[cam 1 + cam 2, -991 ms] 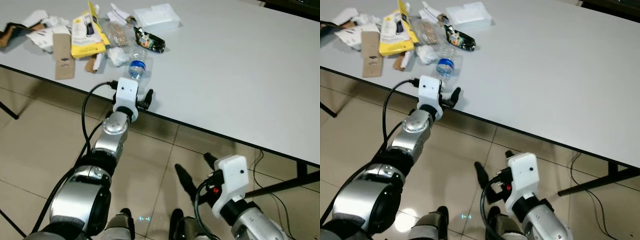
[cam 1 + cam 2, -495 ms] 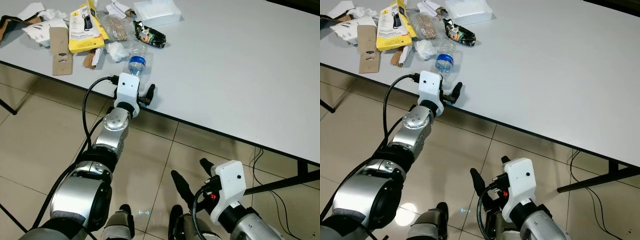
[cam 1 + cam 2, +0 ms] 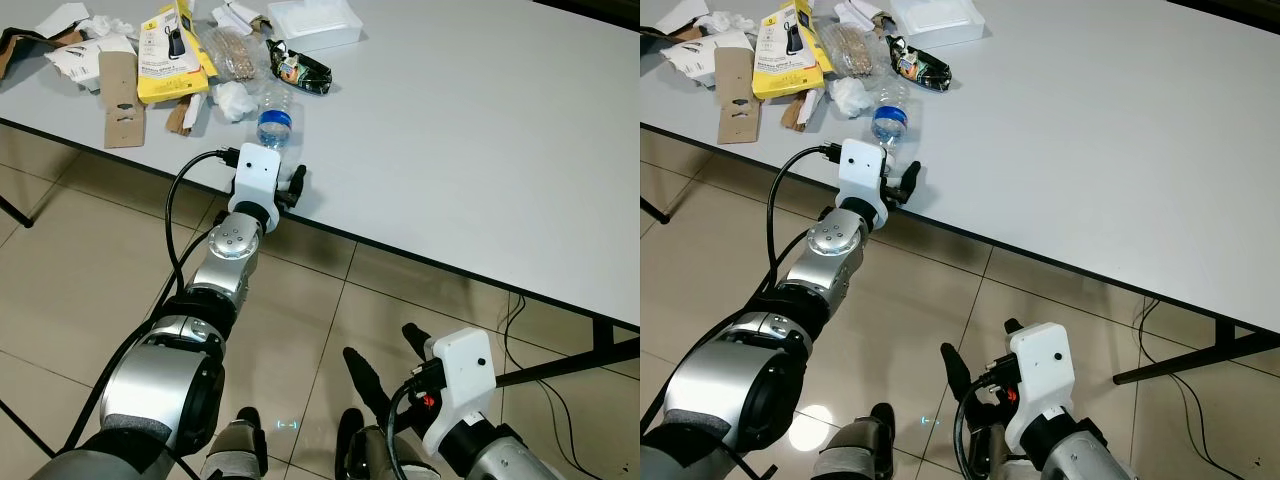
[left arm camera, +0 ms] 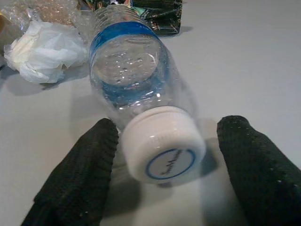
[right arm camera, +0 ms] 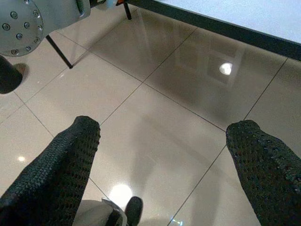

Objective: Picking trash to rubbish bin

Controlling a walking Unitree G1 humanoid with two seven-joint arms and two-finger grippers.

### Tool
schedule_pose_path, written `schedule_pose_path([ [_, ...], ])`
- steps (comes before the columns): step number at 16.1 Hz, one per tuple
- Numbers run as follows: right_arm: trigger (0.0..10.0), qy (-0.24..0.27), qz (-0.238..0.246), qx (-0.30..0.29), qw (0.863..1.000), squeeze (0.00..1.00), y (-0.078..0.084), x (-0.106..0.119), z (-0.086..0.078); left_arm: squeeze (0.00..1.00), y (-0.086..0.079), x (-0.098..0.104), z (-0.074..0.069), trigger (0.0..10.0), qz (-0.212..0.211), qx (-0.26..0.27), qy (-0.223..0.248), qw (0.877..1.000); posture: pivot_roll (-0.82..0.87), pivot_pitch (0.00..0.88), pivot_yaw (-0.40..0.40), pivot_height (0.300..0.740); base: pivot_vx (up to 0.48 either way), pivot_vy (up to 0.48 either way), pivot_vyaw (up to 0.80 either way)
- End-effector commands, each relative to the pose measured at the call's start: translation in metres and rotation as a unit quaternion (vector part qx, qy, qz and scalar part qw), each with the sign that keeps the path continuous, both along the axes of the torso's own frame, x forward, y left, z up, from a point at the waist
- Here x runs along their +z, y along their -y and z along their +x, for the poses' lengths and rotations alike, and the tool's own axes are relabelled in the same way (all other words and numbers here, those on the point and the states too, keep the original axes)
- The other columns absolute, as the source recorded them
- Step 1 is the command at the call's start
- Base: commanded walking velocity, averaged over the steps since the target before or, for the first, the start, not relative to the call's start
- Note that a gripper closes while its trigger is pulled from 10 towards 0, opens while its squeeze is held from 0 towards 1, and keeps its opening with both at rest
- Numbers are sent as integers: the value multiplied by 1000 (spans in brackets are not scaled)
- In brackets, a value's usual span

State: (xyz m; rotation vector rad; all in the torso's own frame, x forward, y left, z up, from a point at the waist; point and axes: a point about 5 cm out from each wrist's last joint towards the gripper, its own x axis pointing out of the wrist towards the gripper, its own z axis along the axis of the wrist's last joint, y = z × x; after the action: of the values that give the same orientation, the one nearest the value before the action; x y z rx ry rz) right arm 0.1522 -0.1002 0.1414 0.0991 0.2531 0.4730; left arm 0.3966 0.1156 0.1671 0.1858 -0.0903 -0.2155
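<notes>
One item was clearly the target: a clear plastic bottle (image 4: 134, 80) with a blue label, lying on its side near the front edge of the grey counter (image 3: 480, 140). The left end effector (image 4: 162, 174) sat right at that edge, its two black fingers (image 4: 77, 176) spread apart, one on either side of the white cap (image 4: 162, 143). The left finger looked just about touching the cap; the other stood a little off, so nothing was gripped. This read as the reach-and-grasp step, with the pick itself not yet made. The next move probably called for easing forward so the fingers straddled the neck or body, then closing; a round bottle on a smooth top could roll or skid away if nudged.

The bottle's long axis ran away from the counter's edge, cap pointing back toward the robot, base aimed at the litter pile: crumpled white paper (image 4: 42, 52) just beside it and a dark snack wrapper (image 3: 300, 72) past the base.

Over to the right, the right end effector (image 5: 162, 160) hung at about counter height above the tiled floor (image 5: 155, 94), fingers wide apart, holding nothing.
</notes>
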Motion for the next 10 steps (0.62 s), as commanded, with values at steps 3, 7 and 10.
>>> schedule_pose_path([
  [3,10000,-4,0,-1,1000,0,1,3,-5,0,-9,-33,-8,0,24,22,-67,997,-46,326,-88,740,0,0,0],
  [7,10000,-4,0,-1,1000,0,0,2,-4,0,-9,-33,-8,0,27,23,-67,997,-41,325,-85,740,0,0,0],
  [10,10000,-4,-2,0,1000,0,0,1,-3,0,-11,-32,-7,0,28,28,-66,997,-39,321,-85,740,0,0,0],
])
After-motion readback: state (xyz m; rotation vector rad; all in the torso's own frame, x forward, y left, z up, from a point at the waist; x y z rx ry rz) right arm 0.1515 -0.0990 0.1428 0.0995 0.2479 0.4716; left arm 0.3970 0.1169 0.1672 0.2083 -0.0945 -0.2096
